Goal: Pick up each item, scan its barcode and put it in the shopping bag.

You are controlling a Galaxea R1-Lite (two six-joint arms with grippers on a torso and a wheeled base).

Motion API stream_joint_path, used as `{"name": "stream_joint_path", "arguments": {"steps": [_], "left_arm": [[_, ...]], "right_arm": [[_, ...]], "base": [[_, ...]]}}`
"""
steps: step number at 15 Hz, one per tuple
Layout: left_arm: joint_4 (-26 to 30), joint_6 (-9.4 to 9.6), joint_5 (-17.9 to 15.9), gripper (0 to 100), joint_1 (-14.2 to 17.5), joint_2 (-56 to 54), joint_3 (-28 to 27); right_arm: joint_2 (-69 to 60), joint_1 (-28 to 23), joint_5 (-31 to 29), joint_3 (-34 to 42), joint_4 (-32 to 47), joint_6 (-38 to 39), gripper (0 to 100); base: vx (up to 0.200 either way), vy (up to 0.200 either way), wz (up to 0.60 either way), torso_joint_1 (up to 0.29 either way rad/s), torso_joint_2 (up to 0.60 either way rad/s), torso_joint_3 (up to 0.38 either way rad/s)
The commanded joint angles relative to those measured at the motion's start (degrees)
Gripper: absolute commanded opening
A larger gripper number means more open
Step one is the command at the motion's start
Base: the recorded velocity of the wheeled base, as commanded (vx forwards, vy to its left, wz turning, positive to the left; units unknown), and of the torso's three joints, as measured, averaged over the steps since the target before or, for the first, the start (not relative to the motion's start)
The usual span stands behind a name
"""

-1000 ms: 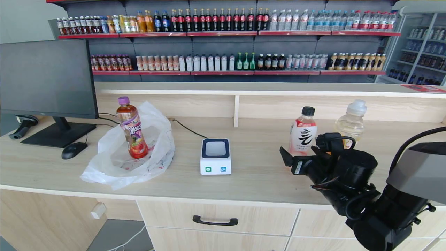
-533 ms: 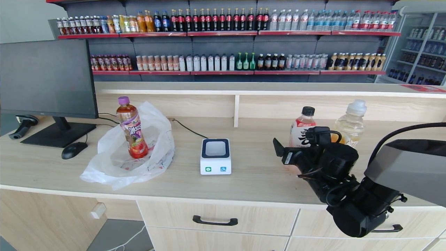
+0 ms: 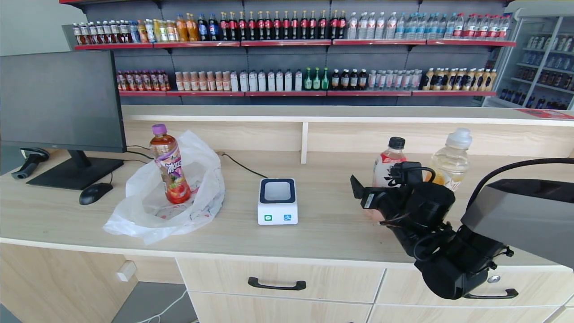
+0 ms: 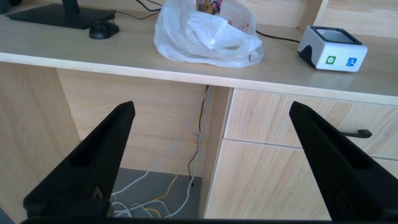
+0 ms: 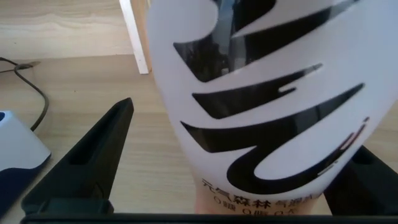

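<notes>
Right gripper (image 5: 249, 134), jaws spread, has the upright white bottle (image 5: 261, 93) between its fingers on the counter (image 3: 323, 229).

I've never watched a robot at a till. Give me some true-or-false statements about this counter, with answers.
The purple-capped bottle stands in the white bag. True.
The scanner sits between the bag and the black-capped bottle. True.
The right hand is shut tight on the black-capped bottle. False: its fingers are open, one on each side.
The white-capped bottle lies on its side. False: it stands upright.
The left hand holds a bottle. False: it is open and empty.
</notes>
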Motion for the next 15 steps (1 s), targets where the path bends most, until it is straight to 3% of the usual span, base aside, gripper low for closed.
{"name": "stream_joint_path", "arguments": {"steps": [1, 2, 15], "left_arm": [[-0.02, -0.01, 0.0, 100, 0.0, -0.02, 0.0], [-0.02, -0.01, 0.0, 100, 0.0, -0.02, 0.0], [-0.02, -0.28, 0.0, 100, 0.0, -0.02, 0.0]], "right_arm": [[-0.3, -0.5, 0.1, 0.15, -0.08, -0.03, 100], [-0.47, -0.59, 0.1, 0.33, -0.08, -0.03, 0], [-7.07, -0.68, 0.01, 2.17, -0.08, 0.93, 0]], "base": [[0.0, 0.0, 0.0, 0.0, 0.0, 0.0], [0.0, 0.0, 0.0, 0.0, 0.0, 0.0], [0.0, 0.0, 0.0, 0.0, 0.0, 0.0]]}}
